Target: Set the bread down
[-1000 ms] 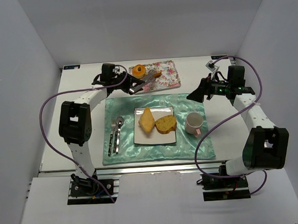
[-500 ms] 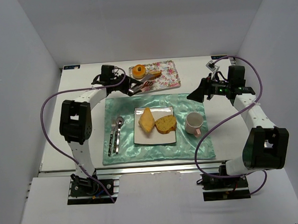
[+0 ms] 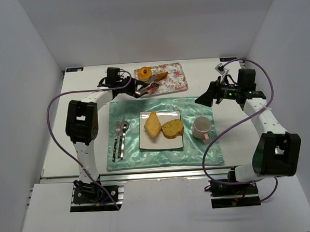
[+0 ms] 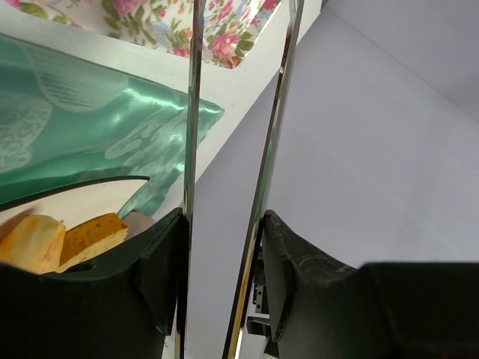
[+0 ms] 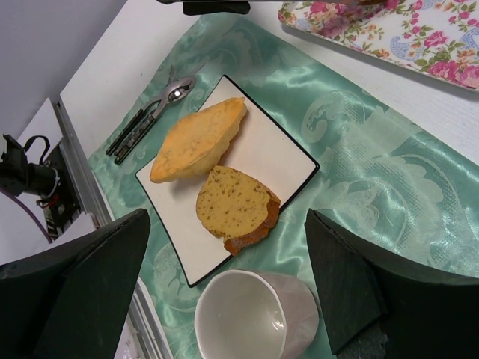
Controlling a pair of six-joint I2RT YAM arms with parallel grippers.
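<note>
Seen from above, the left hand [image 3: 135, 89] reaches toward the floral tray [image 3: 176, 81] at the far side of the white bench [image 3: 197, 72], clamped on a pair of metal tongs [image 3: 149, 85]. The tong tips lie just beside a brown bread piece [image 3: 160, 75] on the tray, next to a round orange bun [image 3: 144, 73]. Whether they touch it, I cannot tell. A pale wedge [image 3: 152, 124] and a brown slice [image 3: 172, 128] lie touching on the square white plate [image 3: 148, 142] in the middle of the green cloth [image 3: 198, 150]. A fork and spoon [image 3: 120, 138] lie left of the plate and a cup [image 3: 202, 128] stands on its right. The right hand [image 3: 203, 99] hovers over the cloth's far right corner.

The left wrist camera shows the tongs' two blades running up from between the dark fingers [image 4: 161, 277], a gap between them. The tray is ahead, and the wedge and slice are at lower left.

The right wrist camera looks down on the plate. Its fingers [image 5: 82, 292] stand wide apart and grip nothing, with the wedge, slice and cup below.
</note>
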